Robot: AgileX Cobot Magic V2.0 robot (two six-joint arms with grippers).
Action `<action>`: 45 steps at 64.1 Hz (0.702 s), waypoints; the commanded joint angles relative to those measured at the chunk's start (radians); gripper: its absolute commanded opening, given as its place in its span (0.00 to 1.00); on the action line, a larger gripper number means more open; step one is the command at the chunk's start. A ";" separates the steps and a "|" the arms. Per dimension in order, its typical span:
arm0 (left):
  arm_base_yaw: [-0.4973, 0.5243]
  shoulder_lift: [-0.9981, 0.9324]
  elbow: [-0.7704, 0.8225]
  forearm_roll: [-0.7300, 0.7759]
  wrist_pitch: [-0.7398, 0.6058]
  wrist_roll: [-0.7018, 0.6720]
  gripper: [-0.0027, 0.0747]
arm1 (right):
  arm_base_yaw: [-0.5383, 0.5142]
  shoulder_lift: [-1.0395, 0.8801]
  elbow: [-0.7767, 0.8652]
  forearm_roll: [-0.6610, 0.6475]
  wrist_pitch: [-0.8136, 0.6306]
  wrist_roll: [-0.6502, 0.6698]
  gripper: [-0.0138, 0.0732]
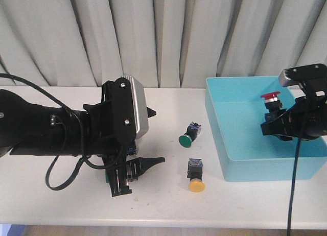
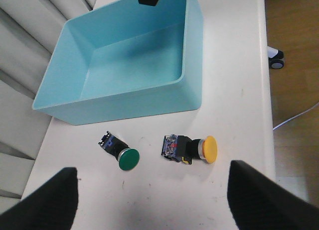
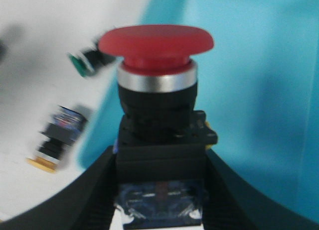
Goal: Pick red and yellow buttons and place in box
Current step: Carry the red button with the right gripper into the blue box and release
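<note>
My right gripper (image 1: 276,122) is shut on the black body of a red button (image 1: 271,98), holding it upright above the inside of the turquoise box (image 1: 265,167). In the right wrist view the red cap (image 3: 157,46) points away from the fingers (image 3: 84,190), with the box floor (image 3: 259,90) behind it. A yellow button (image 1: 196,178) lies on its side on the table, left of the box's front corner. My left gripper (image 1: 153,136) is open and empty, well left of the yellow button. In the left wrist view the yellow button (image 2: 192,148) lies ahead of the open fingertips (image 2: 50,200).
A green-capped switch (image 1: 188,135) lies on its side between my left gripper and the box, and shows as well in the left wrist view (image 2: 122,153). Grey curtains hang behind the white table (image 1: 168,205). The table's right edge (image 2: 269,115) runs past the box.
</note>
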 commanded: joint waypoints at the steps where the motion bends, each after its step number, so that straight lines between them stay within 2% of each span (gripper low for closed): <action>1: -0.004 -0.027 -0.026 -0.031 -0.034 -0.010 0.80 | -0.015 0.091 -0.117 -0.124 0.053 0.125 0.44; 9: -0.004 -0.027 -0.026 -0.031 -0.034 -0.010 0.80 | -0.011 0.261 -0.249 -0.250 0.148 0.236 0.44; 20: -0.004 -0.027 -0.026 -0.031 -0.034 -0.010 0.79 | -0.012 0.454 -0.422 -0.313 0.252 0.383 0.44; 34: -0.004 -0.027 -0.026 -0.031 -0.034 -0.010 0.79 | -0.012 0.584 -0.555 -0.333 0.324 0.390 0.45; 45: -0.004 -0.027 -0.026 -0.031 -0.034 -0.010 0.79 | -0.012 0.594 -0.563 -0.333 0.322 0.386 0.53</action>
